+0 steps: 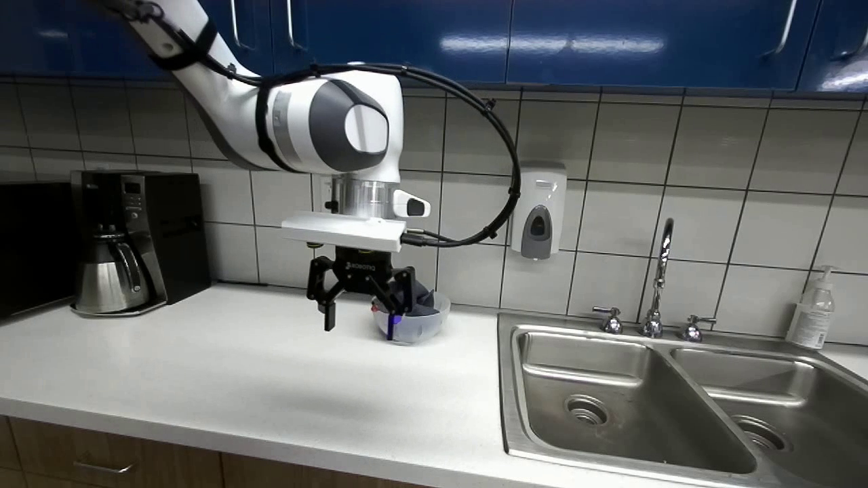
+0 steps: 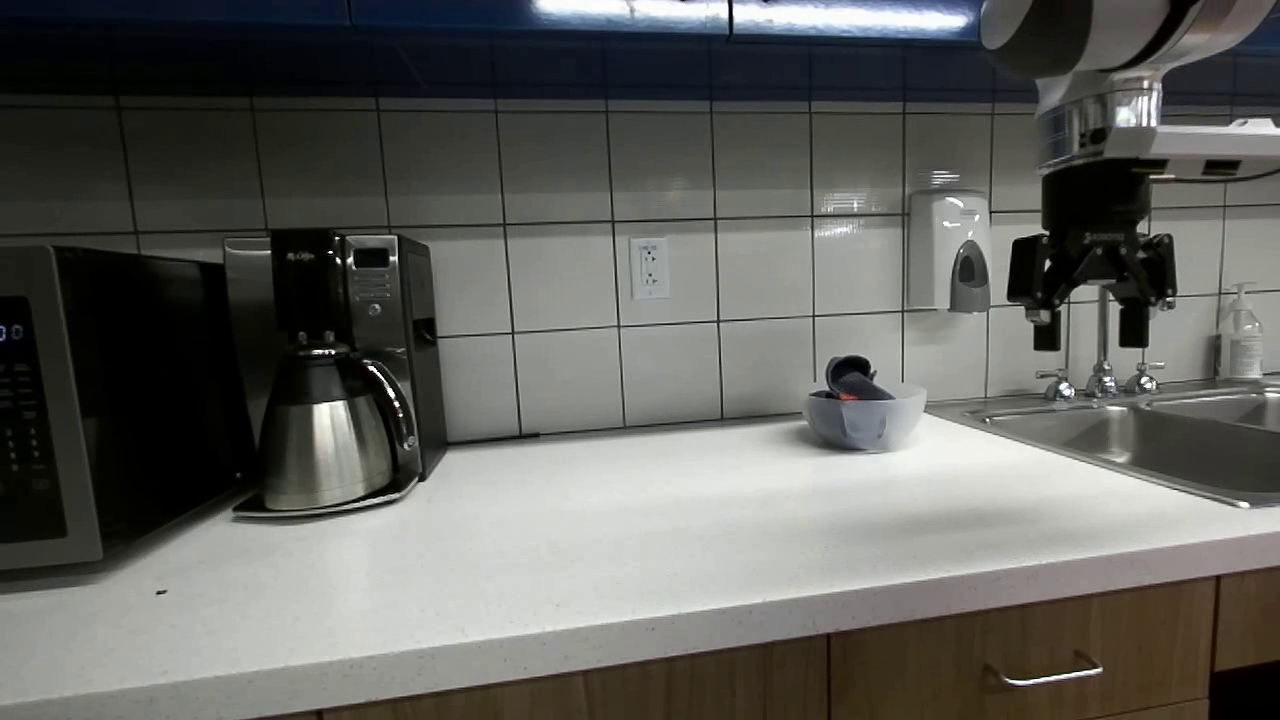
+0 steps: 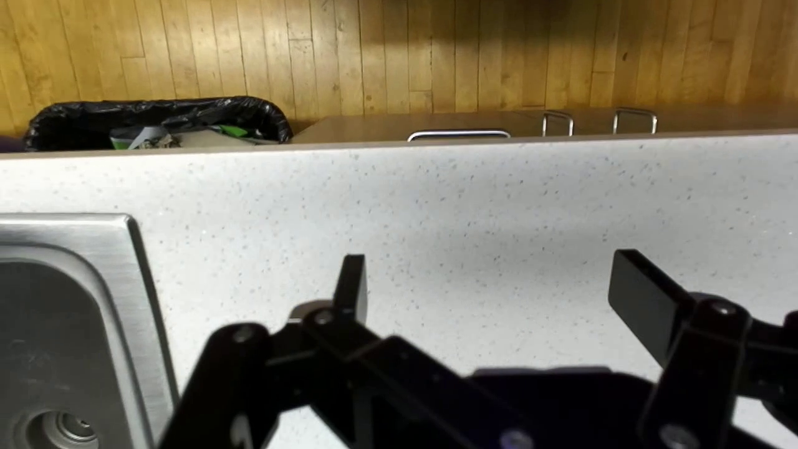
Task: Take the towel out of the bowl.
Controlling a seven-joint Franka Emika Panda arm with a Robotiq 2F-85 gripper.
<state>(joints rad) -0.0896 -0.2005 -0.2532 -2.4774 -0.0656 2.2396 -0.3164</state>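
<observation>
Your pincer (image 1: 360,325) hangs above the counter (image 2: 600,530), its fingers (image 3: 648,305) spread well apart. The towel (image 2: 850,378) sits bunched in the bowl (image 2: 903,420), partly above the rim; both are lower than your pincer and nearer the wall (image 1: 471,278). In an exterior view, one finger (image 1: 390,328) hides some of the bowl. In the wrist view the sink (image 3: 93,231) lies left of your pincer; in both exterior views the coffee maker (image 1: 173,230) stands well to its left.
</observation>
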